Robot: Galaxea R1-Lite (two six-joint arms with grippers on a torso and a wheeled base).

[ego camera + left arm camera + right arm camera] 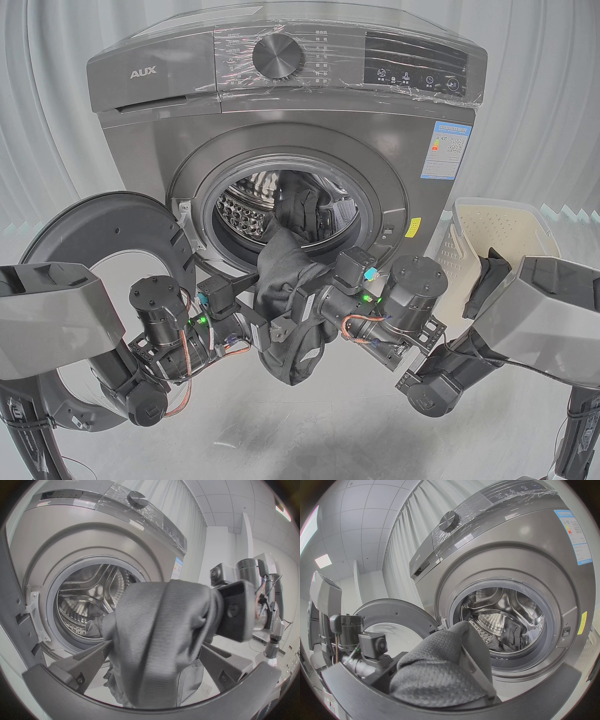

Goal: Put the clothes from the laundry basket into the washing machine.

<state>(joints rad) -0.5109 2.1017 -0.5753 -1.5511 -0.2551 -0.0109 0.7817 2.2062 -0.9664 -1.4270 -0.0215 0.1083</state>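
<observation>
A dark grey garment [284, 275] hangs from my right gripper, in front of the washing machine's open drum [247, 215], down toward the floor. My right gripper [297, 309] is shut on it from the right, and the cloth drapes over that gripper [450, 680] in the right wrist view. My left gripper [265, 306] stands open on the garment's left side; its spread fingers [87, 661] flank the hanging garment [162, 636]. Other dark clothes [306, 209] lie inside the drum. The cream laundry basket [500, 209] stands at the right with a dark piece of clothing [490, 275] in it.
The washer's round door [106, 231] is swung fully open to the left, close behind my left arm. The grey floor [281, 425] in front of the machine is bare. White curtains hang behind the washer.
</observation>
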